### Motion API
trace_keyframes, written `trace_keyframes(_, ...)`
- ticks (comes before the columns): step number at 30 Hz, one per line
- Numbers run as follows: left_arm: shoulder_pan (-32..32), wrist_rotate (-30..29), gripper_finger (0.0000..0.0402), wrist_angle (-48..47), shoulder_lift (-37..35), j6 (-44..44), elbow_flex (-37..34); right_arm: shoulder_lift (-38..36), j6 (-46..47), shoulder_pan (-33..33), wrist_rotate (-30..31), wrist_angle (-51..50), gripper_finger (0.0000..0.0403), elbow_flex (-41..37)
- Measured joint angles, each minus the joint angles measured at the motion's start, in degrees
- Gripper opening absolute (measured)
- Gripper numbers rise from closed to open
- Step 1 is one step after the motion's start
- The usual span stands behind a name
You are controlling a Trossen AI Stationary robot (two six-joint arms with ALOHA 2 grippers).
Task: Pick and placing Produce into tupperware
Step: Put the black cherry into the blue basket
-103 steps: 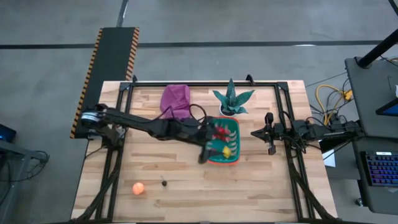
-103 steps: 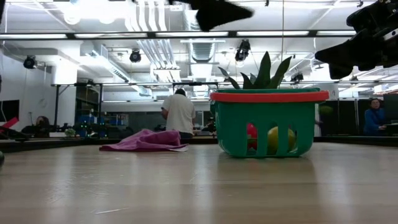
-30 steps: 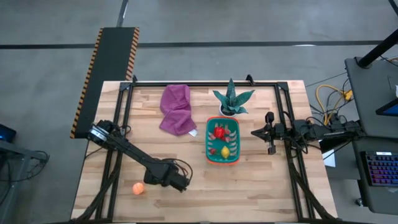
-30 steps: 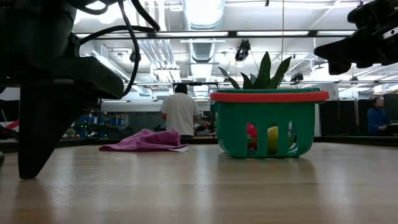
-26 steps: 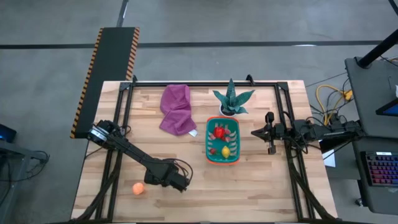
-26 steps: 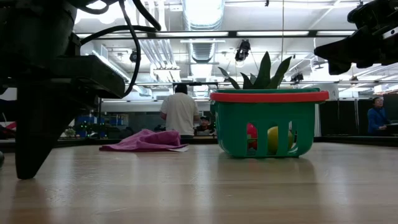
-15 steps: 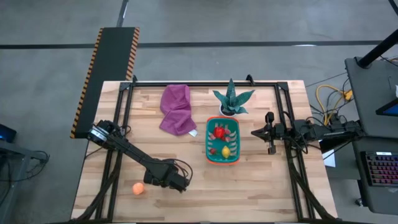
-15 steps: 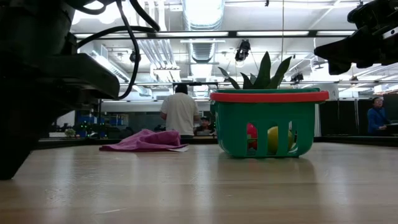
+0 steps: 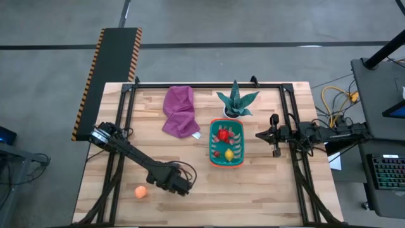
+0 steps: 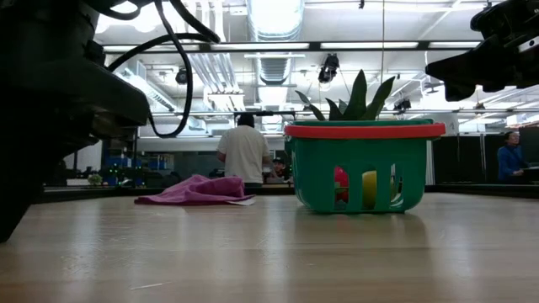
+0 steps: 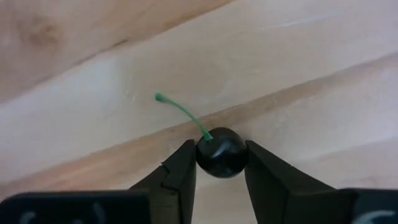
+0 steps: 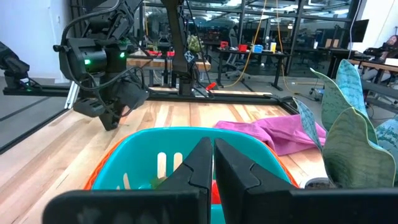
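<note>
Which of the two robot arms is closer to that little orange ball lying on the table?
The left. Its gripper is low over the table beside the orange ball, clamped on a dark cherry. The right gripper waits beyond the basket.

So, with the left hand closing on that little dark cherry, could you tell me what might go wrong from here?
1. The left hand pinches the round dark cherry only at its fingertips, so it may squirt out or drop on lifting.
2. The orange ball lies loose close beside that arm and could be knocked rolling.
3. The right hand waits, shut, right beside the teal basket, so the carrying arm might clip it.
</note>
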Motion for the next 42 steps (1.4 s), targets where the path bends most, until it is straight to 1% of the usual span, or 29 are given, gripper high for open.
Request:
trace_keyframes(6,0.05,-4.96,0.0095,0.17,-0.34,9.59,-0.07,0.0,0.02,0.02,0.02,0.04,0.0009,0.0)
trace_keyframes(15,0.37,-21.41,0.0095,1.21,-1.18,22.5,0.79,0.0,0.02,0.0,0.0,0.04,0.0009,0.0)
trace_keyframes(20,1.65,-26.7,0.0095,2.43,-1.89,28.39,2.1,-0.01,0.02,0.01,0.0,0.04,0.0009,0.0)
trace_keyframes(27,4.38,-37.28,0.0095,6.34,-5.01,38.58,2.97,-0.01,0.02,0.02,0.0,0.07,0.0009,0.0)
trace_keyframes(32,7.29,-41.72,0.0095,12.18,-7.93,48.31,3.23,0.0,0.02,0.0,0.02,0.09,0.0009,0.0)
trace_keyframes(36,10.0,-43.03,0.0095,22.46,-10.03,59.19,3.26,0.02,0.0,0.0,0.0,0.09,0.0009,0.0)
trace_keyframes(42,14.13,-42.84,0.0095,38.97,-10.1,77.65,3.26,0.06,0.01,0.0,0.02,0.08,0.0009,0.0)
